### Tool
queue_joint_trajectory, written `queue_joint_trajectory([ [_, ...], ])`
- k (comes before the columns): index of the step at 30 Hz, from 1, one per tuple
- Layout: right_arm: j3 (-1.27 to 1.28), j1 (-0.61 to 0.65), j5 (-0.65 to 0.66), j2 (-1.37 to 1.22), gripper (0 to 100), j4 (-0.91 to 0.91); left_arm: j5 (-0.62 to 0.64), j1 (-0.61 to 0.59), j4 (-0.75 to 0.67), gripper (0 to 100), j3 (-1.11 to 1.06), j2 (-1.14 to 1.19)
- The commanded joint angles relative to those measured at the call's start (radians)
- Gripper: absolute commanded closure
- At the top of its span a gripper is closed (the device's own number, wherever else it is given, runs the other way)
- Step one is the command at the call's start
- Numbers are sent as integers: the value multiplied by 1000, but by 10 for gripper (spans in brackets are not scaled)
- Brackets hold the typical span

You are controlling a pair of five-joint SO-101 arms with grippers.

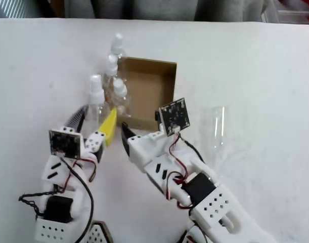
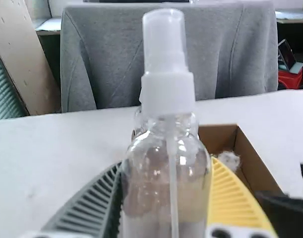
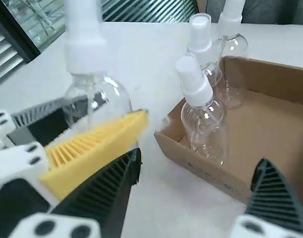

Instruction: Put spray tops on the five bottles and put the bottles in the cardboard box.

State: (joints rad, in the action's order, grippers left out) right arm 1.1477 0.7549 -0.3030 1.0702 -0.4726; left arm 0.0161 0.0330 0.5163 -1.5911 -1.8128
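While the left gripper (image 1: 98,114) is clamped on a clear bottle (image 2: 163,148), its grey and yellow fingers press the round body from either side, below the shoulder. The bottle stands upright with a white spray top (image 2: 166,64) already on.

Just beside it the right gripper (image 3: 200,156) hangs with its black jaws spread wide and nothing between them, near the front edge of the cardboard box (image 1: 149,63).

Inside the box, against its near wall, stands a second bottle (image 3: 203,119) with its top on. Two more capped bottles (image 3: 206,47) (image 3: 233,44) stand at the far corner; whether they are in the box or just outside cannot be told. A fifth bottle (image 1: 217,126) lies on its side on the table (image 1: 255,61), well apart from the box, apparently with no top.

The bottles look empty, so probably light, and thin-walled enough to give under a hard squeeze. The smooth plastic may slip. The body is the safer place to hold; the top might twist or pull loose. Tall and narrow, they will likely tip if set down crooked.
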Motion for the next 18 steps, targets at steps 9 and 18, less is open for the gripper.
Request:
queue_joint_trajectory([
  [9,157,168,11,1,680,179,204,-81,-55,828,137,-12],
  [18,282,229,12,145,677,337,224,-73,-23,828,133,-12],
])
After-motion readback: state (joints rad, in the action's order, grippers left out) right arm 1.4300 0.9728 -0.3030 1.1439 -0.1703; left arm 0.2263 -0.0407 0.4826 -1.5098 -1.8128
